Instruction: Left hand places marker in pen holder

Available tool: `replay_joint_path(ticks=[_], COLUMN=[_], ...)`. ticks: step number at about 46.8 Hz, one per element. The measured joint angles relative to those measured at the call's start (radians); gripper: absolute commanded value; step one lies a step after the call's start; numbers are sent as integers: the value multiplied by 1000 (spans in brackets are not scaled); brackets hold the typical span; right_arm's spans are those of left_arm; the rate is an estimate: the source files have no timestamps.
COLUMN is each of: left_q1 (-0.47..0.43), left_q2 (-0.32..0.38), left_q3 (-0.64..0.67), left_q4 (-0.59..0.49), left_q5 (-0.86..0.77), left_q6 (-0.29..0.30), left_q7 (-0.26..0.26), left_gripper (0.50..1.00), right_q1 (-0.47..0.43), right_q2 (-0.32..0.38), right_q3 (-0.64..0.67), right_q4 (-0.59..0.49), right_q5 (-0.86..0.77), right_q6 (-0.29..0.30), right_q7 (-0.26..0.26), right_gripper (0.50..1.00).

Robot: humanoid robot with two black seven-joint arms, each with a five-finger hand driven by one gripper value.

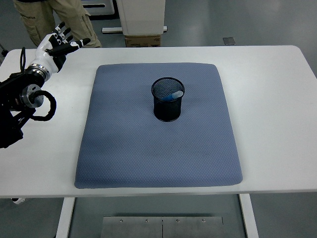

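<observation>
Sitting upright on the blue mat mid-worktop, the black mesh pen holder had the marker inside it, while the left hand hovered well off by the far-left corner, fingers spread and empty
</observation>
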Motion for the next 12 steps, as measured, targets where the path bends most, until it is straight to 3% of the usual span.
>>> replay_joint_path(ticks=[12], left_q1=[56], left_q2=[1], left_q3=[-73], left_q4=[-1], left_q5=[0], left_q6=[1], left_q7=[-1], left_gripper=[1000], right_q1=[-10], right_q2=[0], right_q3=[-4], right_q4=[5], right_q5=[-2], right_q6=[0], right_q7=[-1], right_gripper=[1000])
